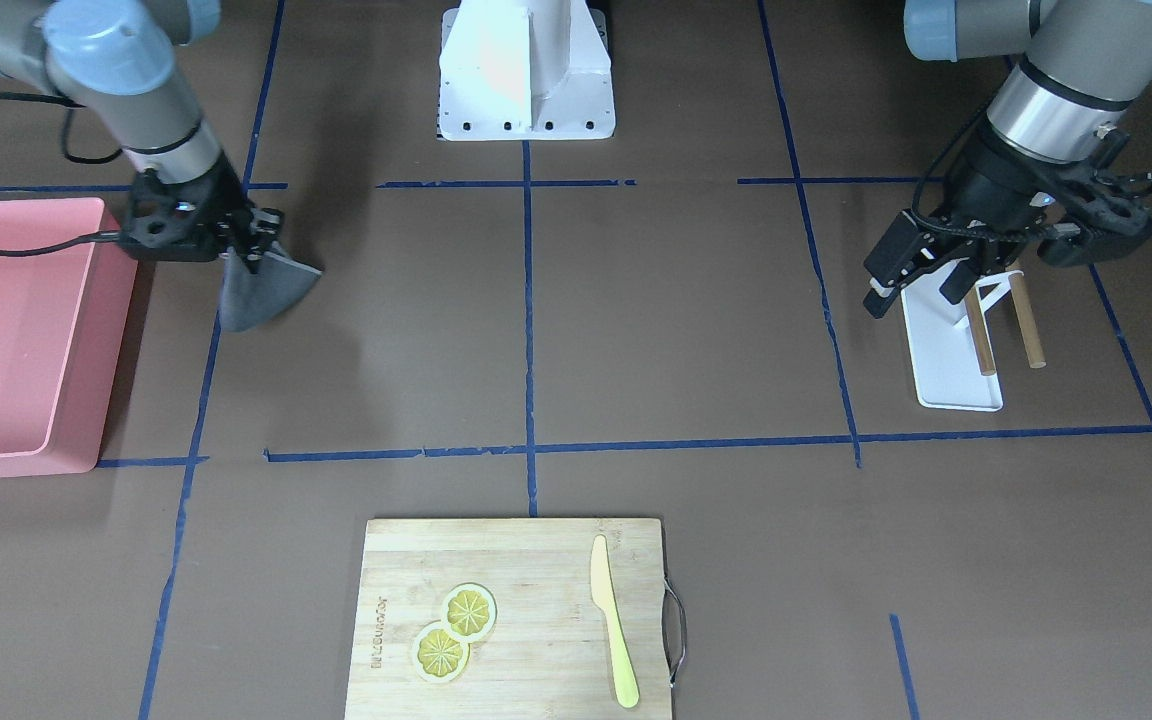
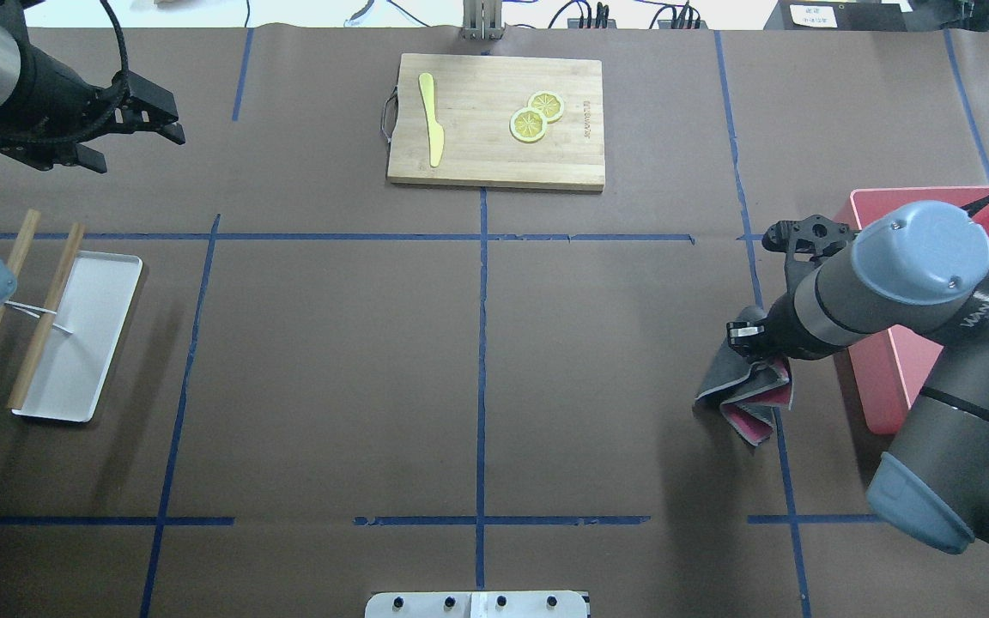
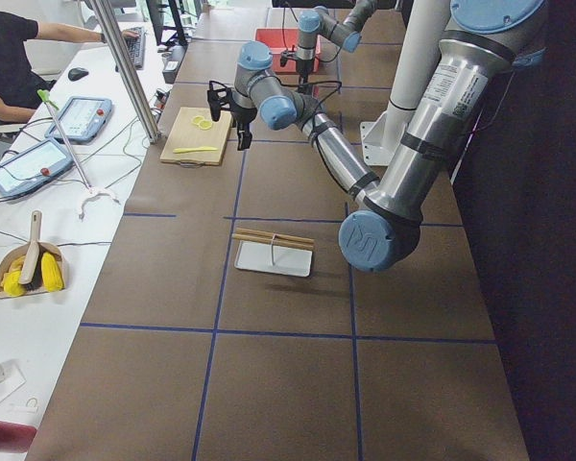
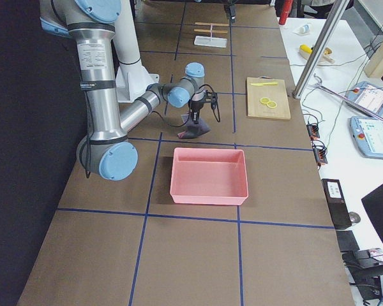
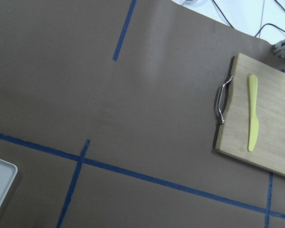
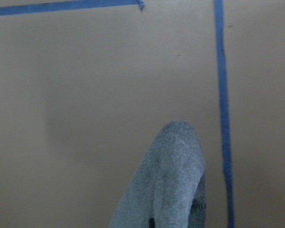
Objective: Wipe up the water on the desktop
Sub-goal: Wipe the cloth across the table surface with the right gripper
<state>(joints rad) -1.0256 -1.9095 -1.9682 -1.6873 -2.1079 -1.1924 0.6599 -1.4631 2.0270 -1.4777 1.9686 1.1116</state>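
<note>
Pinching the grey cloth (image 1: 261,290), the right hand (image 1: 254,250) should drop so it lies flat on the table (image 1: 636,330) before dragging; the left hand (image 1: 916,288) hangs spread wide.

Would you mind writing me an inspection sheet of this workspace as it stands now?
Surface: desktop, brown with blue tape lines; no water discernible.
Job's things: grey cloth hanging from the right end effector, tip near the desktop.
Clutter: pink bin; cutting board with lemon slices and yellow knife; white tray with wooden sticks.
End effectors: right shut on the grey cloth; left end effector open, empty, raised.
Cables: black cable at the right wrist; further cables beyond the far edge.
Surroundings: operator at side bench with tablets.
</note>
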